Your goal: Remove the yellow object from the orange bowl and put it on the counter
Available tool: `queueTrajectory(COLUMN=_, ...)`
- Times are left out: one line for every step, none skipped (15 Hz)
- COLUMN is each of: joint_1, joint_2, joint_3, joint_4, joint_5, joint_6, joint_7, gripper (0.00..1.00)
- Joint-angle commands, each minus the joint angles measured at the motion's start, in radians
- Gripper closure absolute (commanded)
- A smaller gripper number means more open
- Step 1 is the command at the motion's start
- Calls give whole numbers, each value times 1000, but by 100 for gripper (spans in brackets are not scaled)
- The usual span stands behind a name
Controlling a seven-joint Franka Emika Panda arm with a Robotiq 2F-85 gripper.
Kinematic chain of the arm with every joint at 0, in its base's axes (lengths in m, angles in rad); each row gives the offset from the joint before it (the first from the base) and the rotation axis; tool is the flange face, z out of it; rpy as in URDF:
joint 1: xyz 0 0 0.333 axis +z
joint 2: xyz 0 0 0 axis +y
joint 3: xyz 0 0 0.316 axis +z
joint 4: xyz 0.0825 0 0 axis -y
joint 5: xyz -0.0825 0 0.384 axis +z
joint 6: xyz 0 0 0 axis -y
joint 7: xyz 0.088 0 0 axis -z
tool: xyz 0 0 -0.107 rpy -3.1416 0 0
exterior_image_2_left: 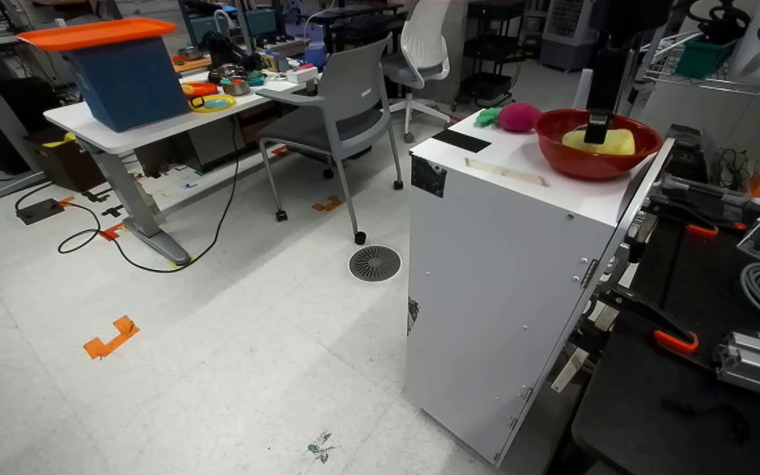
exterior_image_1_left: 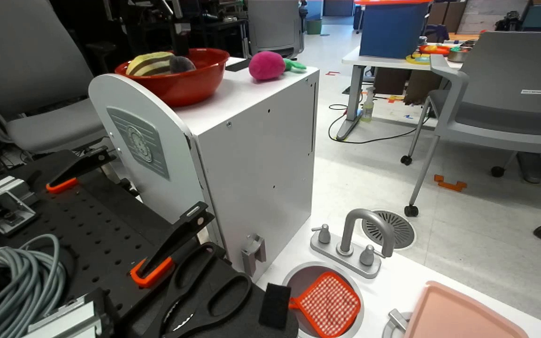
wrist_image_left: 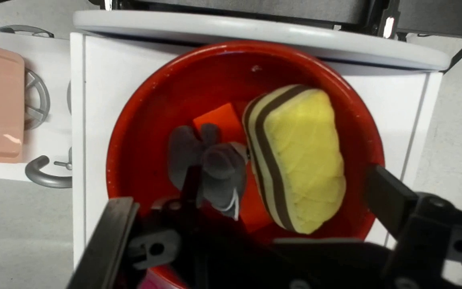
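Yellow-faced and striped, the block (wrist_image_left: 303,162) lies in the orange bowl (wrist_image_left: 211,76), within the span of the wide-spread end effector (wrist_image_left: 251,192) but off centre toward the wrist view's right, its long axis running roughly across the closing line.

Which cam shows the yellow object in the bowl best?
Wrist view: looking down into the bowl, it shows the yellow object almost unobstructed, stripes included. In an exterior view the bowl's rim hides the bottom of its striped side; in an exterior view a gripper finger crosses its yellow face.
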Motion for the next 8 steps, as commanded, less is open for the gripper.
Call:
queueTrajectory(joint_1=-11, joint_2=-64, joint_3=-9, joint_4=-46, joint_5=-15, joint_6=16, joint_7=51, gripper=0)
queueTrajectory(joint_1=-13, joint_2=-69, joint_3=-11, joint_4=-50, joint_5=-16, joint_6=16, joint_7=57, gripper=0)
queueTrajectory(joint_1=-16, joint_2=-73, joint_3=-12, joint_4=-54, joint_5=-14, joint_6=17, joint_7=60, gripper=0)
queueTrajectory(joint_1=-18, joint_2=-74, joint_3=-14, joint_4=-55, joint_5=-10, joint_6=18, joint_7=57, gripper=0)
queueTrajectory(joint_1=-21, joint_2=-74, joint_3=-16, joint_4=-57, joint_5=-7, joint_6=18, joint_7=54, gripper=0)
queueTrajectory(joint_1=-24, joint_2=-71, joint_3=-17, joint_4=-57, joint_5=-6, joint_6=18, joint_7=52, gripper=0)
queueTrajectory(joint_1=-26, joint_2=-67, joint_3=-18, joint_4=-56, joint_5=-5, joint_6=18, joint_7=49, gripper=0)
queueTrajectory(joint_1=-27, joint_2=-64, joint_3=-18, joint_4=-54, joint_5=-6, joint_6=16, joint_7=48, gripper=0)
